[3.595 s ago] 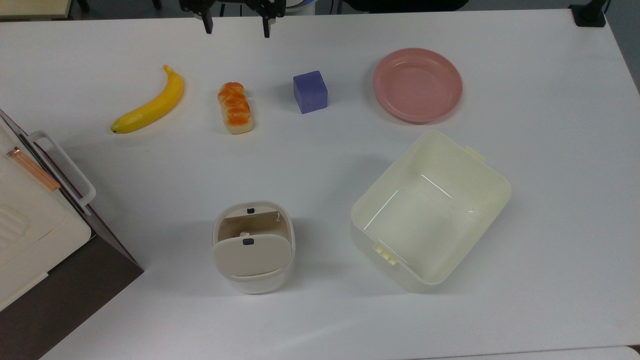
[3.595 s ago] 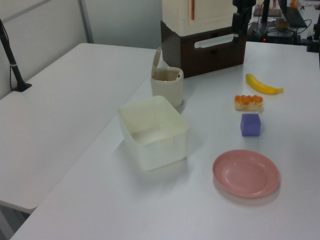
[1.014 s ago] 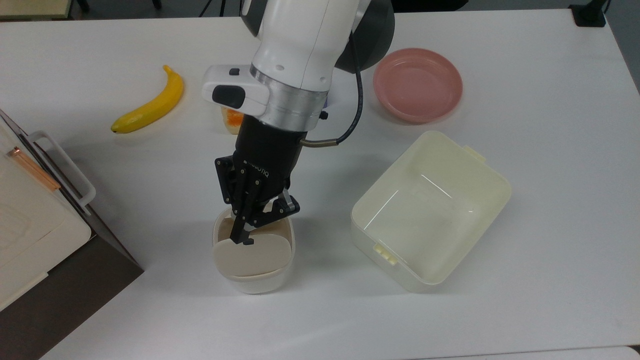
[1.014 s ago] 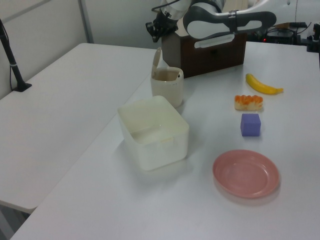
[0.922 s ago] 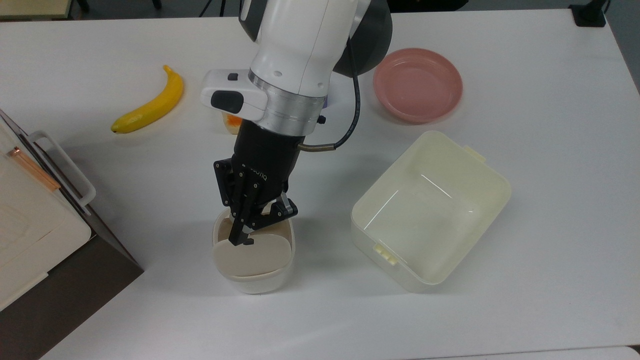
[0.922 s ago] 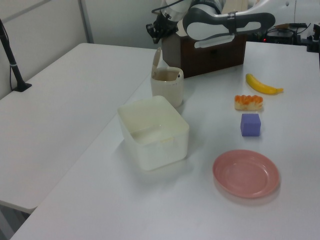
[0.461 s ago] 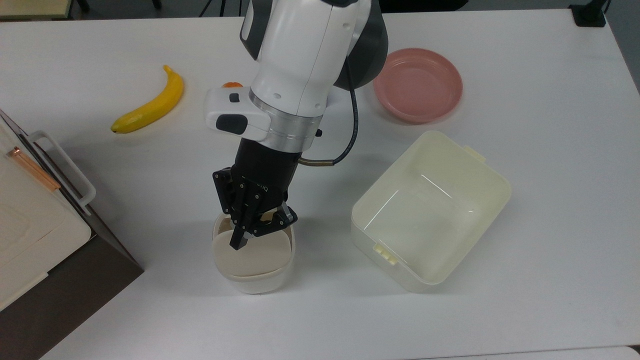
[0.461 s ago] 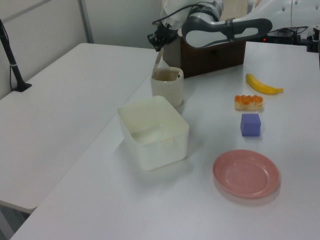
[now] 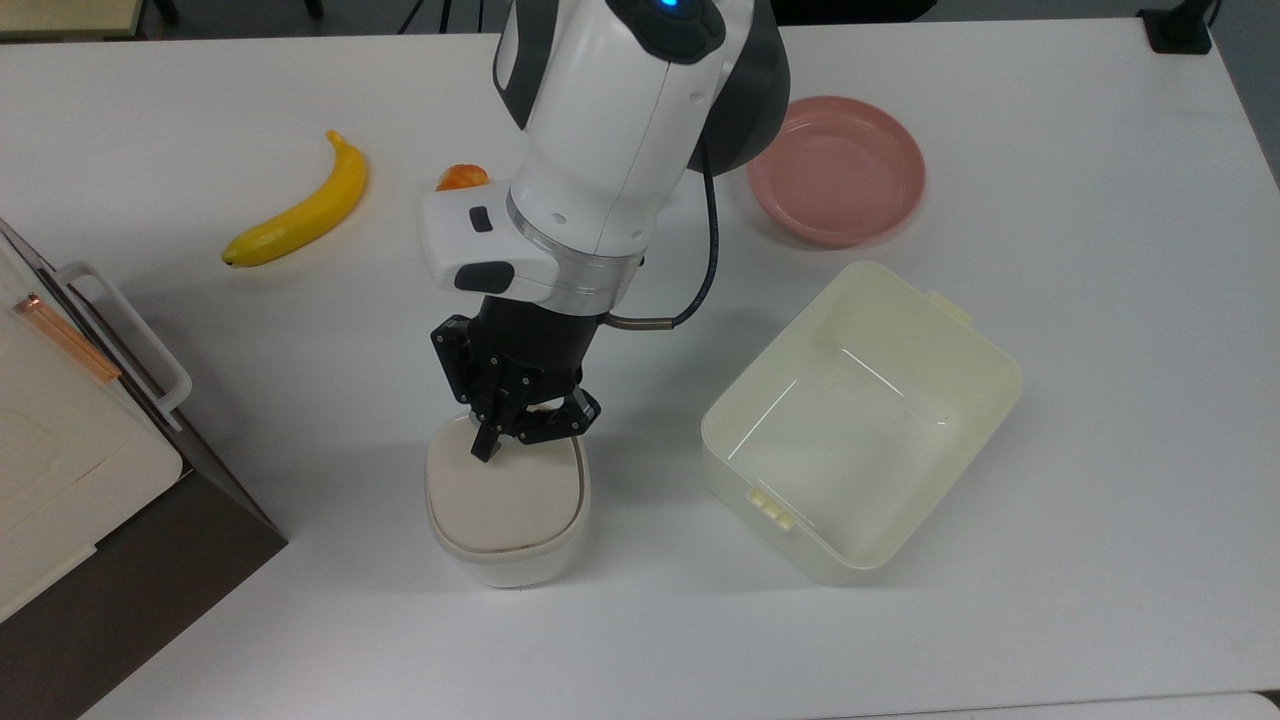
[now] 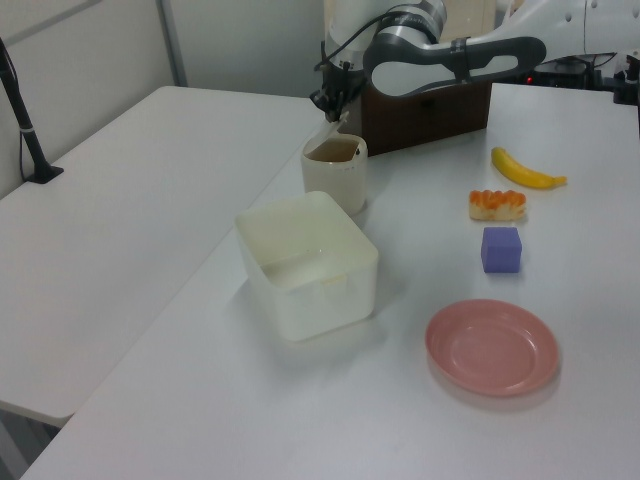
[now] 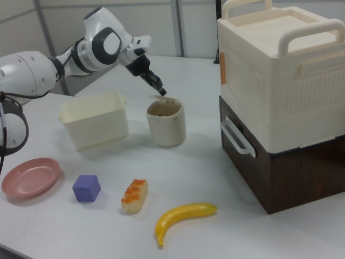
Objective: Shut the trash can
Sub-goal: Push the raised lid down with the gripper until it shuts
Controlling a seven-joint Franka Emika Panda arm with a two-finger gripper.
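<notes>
Plastic trash can [image 9: 507, 545] looks light, tippy; we press its hinged lid [image 9: 503, 497] near its edge, gripper [image 9: 488, 447] fingers seemingly closed, empty.

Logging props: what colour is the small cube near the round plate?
Purple; the small cube shows best in the right view.

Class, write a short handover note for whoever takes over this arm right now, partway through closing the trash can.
End effector: at the lid's upper edge in the top view.
Trash can: upright on the table, to the top view's left of the pale-yellow tub.
Done: the lid is partly closed, still tilted up.
Left: press it home, then lift clear.
</notes>
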